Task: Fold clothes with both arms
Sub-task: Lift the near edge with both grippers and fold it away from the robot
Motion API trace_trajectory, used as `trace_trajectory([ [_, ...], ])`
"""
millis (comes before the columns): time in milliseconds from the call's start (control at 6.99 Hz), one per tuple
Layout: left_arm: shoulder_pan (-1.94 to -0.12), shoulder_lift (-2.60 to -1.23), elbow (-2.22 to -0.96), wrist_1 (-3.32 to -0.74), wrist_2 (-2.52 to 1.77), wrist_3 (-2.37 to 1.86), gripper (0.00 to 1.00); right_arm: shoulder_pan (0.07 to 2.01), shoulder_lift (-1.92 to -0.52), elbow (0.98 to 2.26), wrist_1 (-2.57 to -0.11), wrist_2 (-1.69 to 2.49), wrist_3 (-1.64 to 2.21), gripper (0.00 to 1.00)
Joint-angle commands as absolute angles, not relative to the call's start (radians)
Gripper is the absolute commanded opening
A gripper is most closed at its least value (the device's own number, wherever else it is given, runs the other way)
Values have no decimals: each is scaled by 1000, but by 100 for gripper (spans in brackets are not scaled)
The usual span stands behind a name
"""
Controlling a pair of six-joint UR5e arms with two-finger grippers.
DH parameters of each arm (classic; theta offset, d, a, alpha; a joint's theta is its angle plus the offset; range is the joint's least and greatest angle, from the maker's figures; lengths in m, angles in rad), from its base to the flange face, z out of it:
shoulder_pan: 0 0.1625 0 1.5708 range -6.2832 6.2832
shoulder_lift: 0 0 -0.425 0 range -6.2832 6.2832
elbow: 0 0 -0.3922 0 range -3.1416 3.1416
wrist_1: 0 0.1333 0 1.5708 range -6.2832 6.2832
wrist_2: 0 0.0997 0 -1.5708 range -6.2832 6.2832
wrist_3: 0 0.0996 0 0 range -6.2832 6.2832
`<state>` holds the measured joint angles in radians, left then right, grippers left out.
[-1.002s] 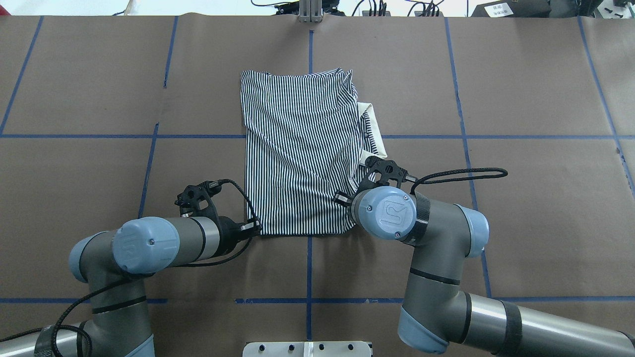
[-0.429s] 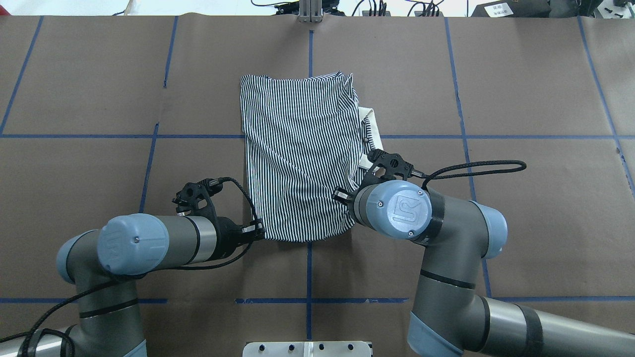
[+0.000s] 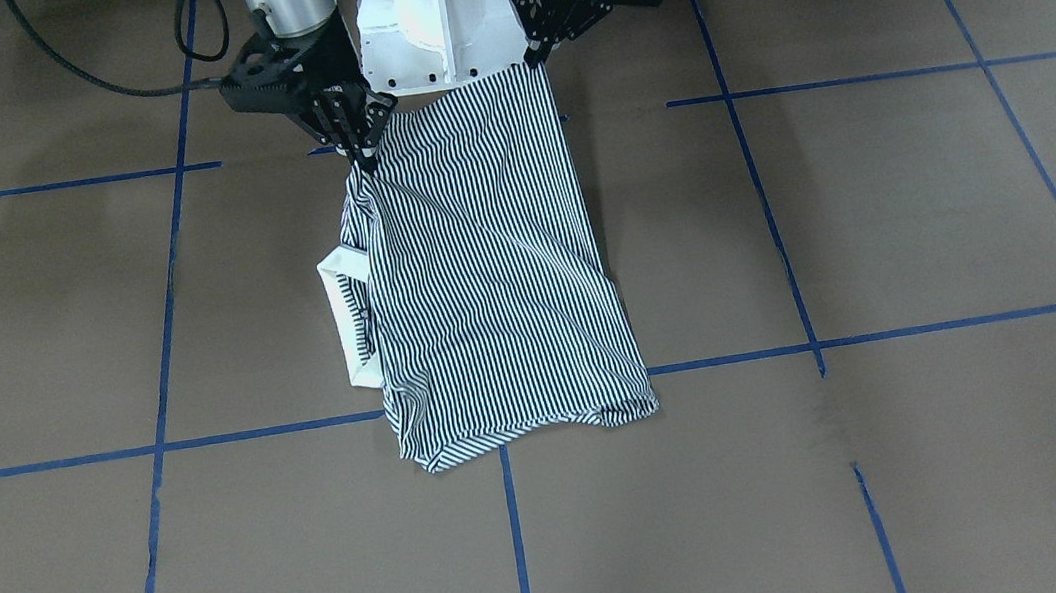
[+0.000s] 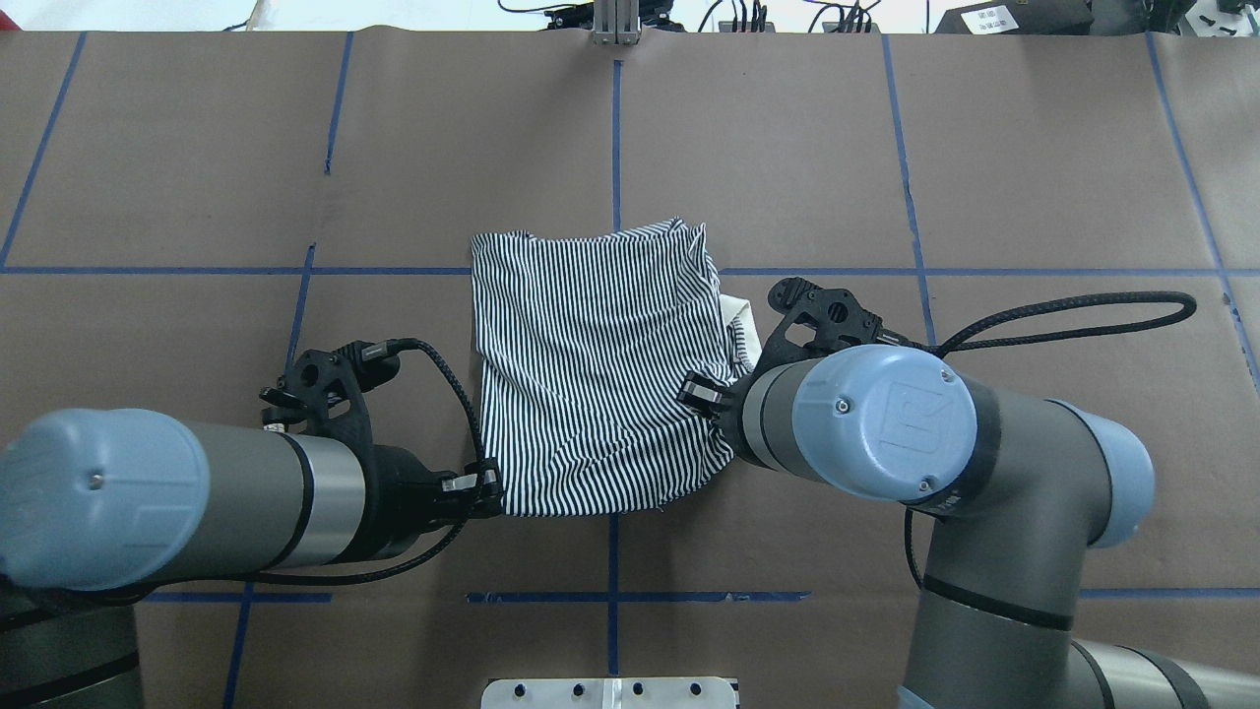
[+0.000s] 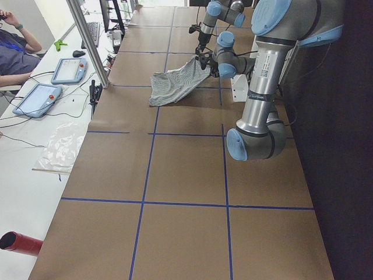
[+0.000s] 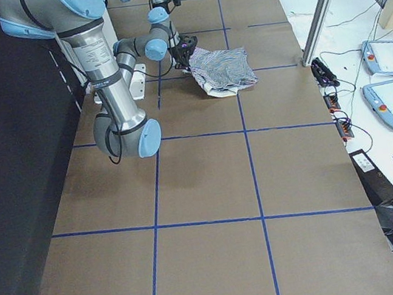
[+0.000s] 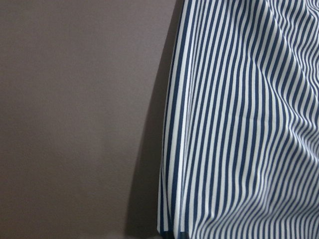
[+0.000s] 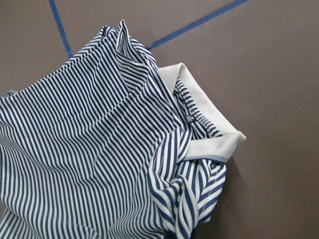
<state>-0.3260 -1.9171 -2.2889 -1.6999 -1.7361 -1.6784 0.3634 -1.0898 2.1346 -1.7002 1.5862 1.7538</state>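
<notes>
The striped polo shirt (image 4: 591, 374) is folded lengthwise. Its near edge is raised off the brown table and its far end (image 3: 523, 418) trails on the surface. My left gripper (image 4: 487, 495) is shut on the near left corner, which the front view also shows pinched (image 3: 539, 58). The near right corner is pinched in my right gripper (image 3: 367, 158), partly hidden under its wrist in the overhead view. The cream collar (image 8: 199, 114) pokes out on the shirt's right side (image 4: 740, 320). Striped cloth (image 7: 239, 124) fills the right half of the left wrist view.
The white pedestal base (image 3: 438, 15) stands just behind the held edge. Blue tape lines (image 4: 615, 128) grid the table. In the left side view, a desk with tablets (image 5: 67, 70), a metal post (image 5: 87, 41) and a seated person (image 5: 14, 49) lie beyond the far edge.
Both grippers rose and drew back toward the robot's base with the near edge. The shirt's far end slid toward the robot and the cloth now hangs sloped.
</notes>
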Motion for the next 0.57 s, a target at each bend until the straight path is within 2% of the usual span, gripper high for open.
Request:
trace_trajectory([
  [0,-346,-1956,-2286,-1615,-1738,-1582,0,350,-1062,2087,-1724,1583,1743,0],
  [429,-526,-2049,-2045,-1624,-1747,-1412,0,489,-905,1813,-1608,1591,1700,0],
])
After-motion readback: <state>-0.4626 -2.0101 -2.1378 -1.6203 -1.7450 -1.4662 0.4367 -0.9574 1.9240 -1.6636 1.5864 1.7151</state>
